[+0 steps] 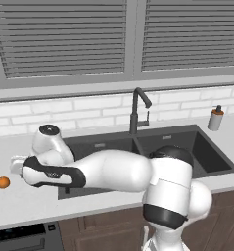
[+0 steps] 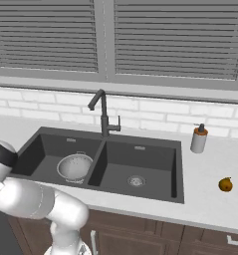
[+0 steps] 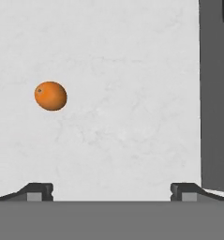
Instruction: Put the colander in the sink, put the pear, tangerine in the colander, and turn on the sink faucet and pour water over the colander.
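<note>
Tangerine (image 3: 50, 96): one, being seen on counter (image 3: 123, 70) left of sink (image 2: 140, 164), long axis indistinct.
Gripper (image 3: 111, 191): being held wide, nothing gripped.
Colander (image 2: 74, 167): one, being seated upright in left basin.

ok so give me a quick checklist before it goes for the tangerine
1. Colander in the sink, left basin: ok.
2. Tangerine free on the counter, nothing touching it: ok.
3. Claw open and empty: ok.
4. Claw lined up over the tangerine: not ok; in the hand view the fruit sits off to the left of the gap between the tips.
5. Pear waiting on the counter right of the sink: ok.
6. Faucet off: cannot tell; no water visible.
</note>
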